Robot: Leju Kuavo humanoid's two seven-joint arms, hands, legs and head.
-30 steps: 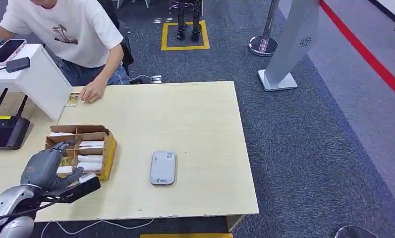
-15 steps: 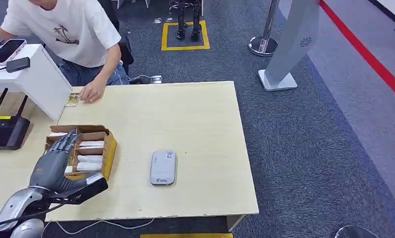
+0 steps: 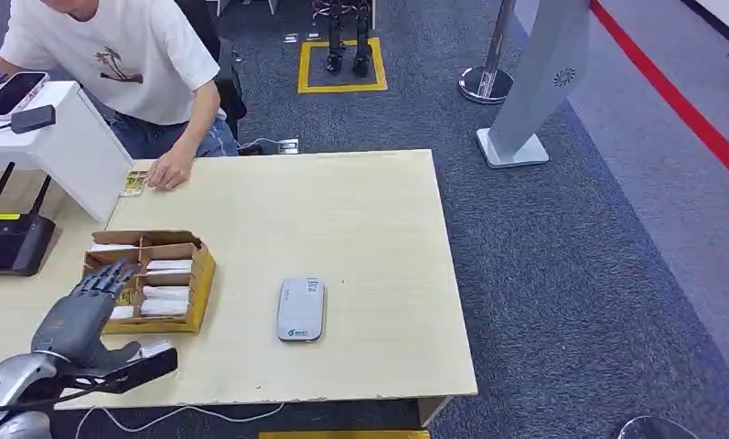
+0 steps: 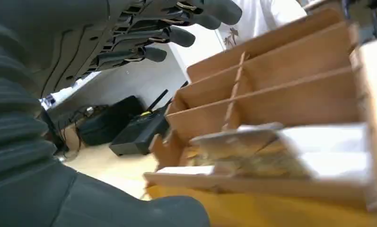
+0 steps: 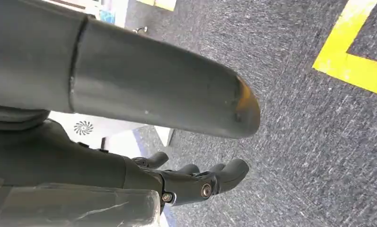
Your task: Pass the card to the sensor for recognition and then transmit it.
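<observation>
A brown cardboard box [image 3: 198,274] with compartments of white cards [image 3: 166,294] stands at the table's left front. My left hand [image 3: 79,309] hovers at the box's near left corner, fingers stretched out and apart, holding nothing. In the left wrist view the fingers [image 4: 177,35] reach out above the box [image 4: 281,94], and stacked cards [image 4: 271,151] lie in its near compartment. The grey sensor [image 3: 301,309] lies flat at the table's middle front. My right hand [image 5: 191,177] hangs over the grey carpet with nothing in it.
A person in a white shirt [image 3: 123,55] sits at the far left, one hand [image 3: 170,169] on the table beside a small card [image 3: 134,183]. A black router [image 3: 8,240] and a white stand [image 3: 72,137] sit on the left. The table's right half [image 3: 379,238] is bare wood.
My left hand's fingers went from curled over the box to stretched out, then the hand drew back toward the table's front left.
</observation>
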